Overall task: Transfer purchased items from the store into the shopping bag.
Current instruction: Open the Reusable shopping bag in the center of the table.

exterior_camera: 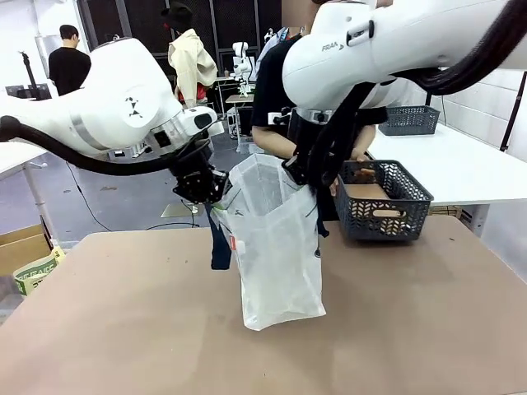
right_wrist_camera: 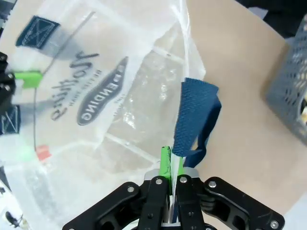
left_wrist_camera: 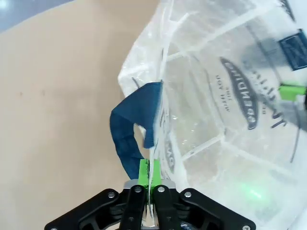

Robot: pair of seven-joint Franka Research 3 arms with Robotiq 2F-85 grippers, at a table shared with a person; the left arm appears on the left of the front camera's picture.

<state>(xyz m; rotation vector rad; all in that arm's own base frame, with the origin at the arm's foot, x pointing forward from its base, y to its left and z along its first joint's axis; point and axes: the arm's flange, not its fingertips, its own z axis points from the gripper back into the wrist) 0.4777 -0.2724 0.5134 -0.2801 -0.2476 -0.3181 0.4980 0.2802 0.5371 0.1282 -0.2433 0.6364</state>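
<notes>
We list, from the left: left gripper [exterior_camera: 216, 196], pads clamped on the left rim of the bag [exterior_camera: 276, 255], a navy strap [exterior_camera: 220, 247] hanging just below it. Centre: the bag, translucent, its mouth held open between both arms, upright over the middle of the table [exterior_camera: 123, 329]. Right: right gripper [exterior_camera: 300, 177], pads pinched on the opposite rim beside the other strap [right_wrist_camera: 194, 115]; behind it a grey basket [exterior_camera: 387, 216] holding a carton [exterior_camera: 366, 192], near a person [exterior_camera: 268, 90].
</notes>
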